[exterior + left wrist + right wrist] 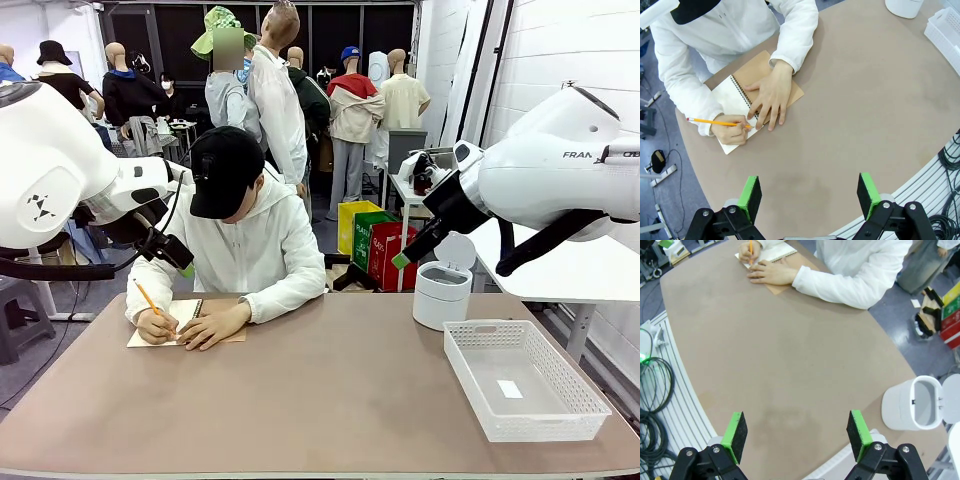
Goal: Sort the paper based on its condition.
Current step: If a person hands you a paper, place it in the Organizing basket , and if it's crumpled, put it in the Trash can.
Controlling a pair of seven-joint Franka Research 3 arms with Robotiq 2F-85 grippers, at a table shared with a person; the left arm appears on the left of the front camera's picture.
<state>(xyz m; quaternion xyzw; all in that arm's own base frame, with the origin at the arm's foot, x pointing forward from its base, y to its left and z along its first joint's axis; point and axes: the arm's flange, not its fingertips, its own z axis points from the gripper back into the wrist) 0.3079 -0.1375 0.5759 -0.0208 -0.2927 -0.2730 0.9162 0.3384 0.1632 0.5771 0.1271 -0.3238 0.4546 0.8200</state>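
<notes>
The paper as a loose sheet is out of view. At the far left of the table a person writes with a yellow pencil [715, 121] on the open page of a spiral notebook [732, 93] [186, 311] with a brown cover. Their other hand [768, 97] lies flat on it. My left gripper [810, 197] [178, 258] hangs open and empty high above the table, in front of the person. My right gripper [797, 435] [408, 252] is open and empty too, raised above the table's right part.
A white mesh basket [468, 368] [944, 26] stands at the right front with a small white label [510, 388] in it. A white bin [441, 295] [912, 405] with its lid up stands behind it. Cables [652, 385] lie beside the table's edge.
</notes>
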